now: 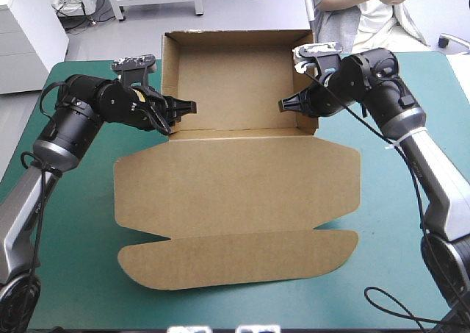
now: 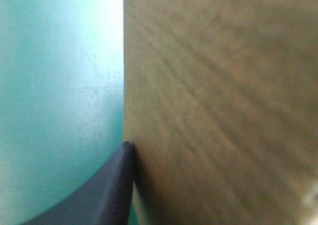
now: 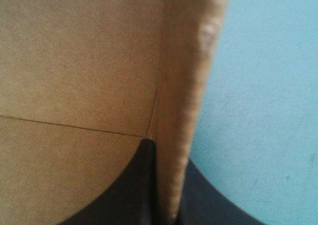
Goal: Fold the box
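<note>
Box: a cut sheet of brown corrugated board [image 1: 235, 178], its far half raised into an open tray and its lid hanging from the tray, which is held up off the table. The tray sits between the two grippers, and the lid spreads out on their near side.
Left gripper: the broad black two-finger gripper [image 1: 180, 112] is closed down on the tray's left wall near its front corner. One finger [image 2: 112, 190] presses on the wall's outer face. The board hides the other.
Right gripper: the matching black gripper [image 1: 292, 106] is nearly closed on the tray's right wall near its front corner. The wall stands upright between its two fingers [image 3: 134, 190], one inside the tray and one outside.
Edges: ahead of the right gripper the wall's top edge runs straight on, with a crease line crossing the inner face beside the inner finger. The lid's rounded end flap lies toward the table's near edge, well apart from both grippers.
Open room: bare cover lies outward of each gripper, between the tray wall and the table's side edge. The tray floor between the grippers is bare board.
Surface: a flat teal-green table cover [image 1: 88, 223] lies under the box.
</note>
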Action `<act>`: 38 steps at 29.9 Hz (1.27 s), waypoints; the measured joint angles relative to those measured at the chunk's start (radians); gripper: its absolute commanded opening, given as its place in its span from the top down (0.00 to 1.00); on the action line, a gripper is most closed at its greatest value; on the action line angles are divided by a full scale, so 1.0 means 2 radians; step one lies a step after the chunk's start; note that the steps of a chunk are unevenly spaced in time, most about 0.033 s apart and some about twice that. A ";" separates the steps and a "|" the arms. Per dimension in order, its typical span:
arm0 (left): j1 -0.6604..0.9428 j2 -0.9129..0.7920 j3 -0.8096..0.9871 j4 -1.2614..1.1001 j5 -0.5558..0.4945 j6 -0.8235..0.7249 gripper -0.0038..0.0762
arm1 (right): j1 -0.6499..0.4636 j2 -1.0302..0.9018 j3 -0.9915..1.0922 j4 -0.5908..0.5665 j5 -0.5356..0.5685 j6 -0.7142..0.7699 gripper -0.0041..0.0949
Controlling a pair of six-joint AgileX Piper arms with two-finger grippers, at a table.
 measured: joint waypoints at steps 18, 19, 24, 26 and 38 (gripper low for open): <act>-0.004 0.127 -0.032 0.027 0.077 0.009 0.96 | 0.003 0.006 0.043 0.011 0.044 0.014 0.97; -0.004 0.133 -0.032 0.024 0.077 0.010 0.96 | 0.002 0.009 0.044 0.009 0.045 0.014 0.97; -0.004 0.155 -0.033 0.018 0.078 0.014 0.96 | -0.001 0.044 0.044 0.007 0.045 0.012 0.97; -0.004 0.159 -0.033 0.021 0.079 0.014 0.96 | -0.001 0.059 0.044 0.007 0.041 0.010 0.97; -0.003 0.163 -0.033 0.033 0.090 0.015 0.96 | -0.001 0.110 0.042 0.034 0.026 0.007 0.97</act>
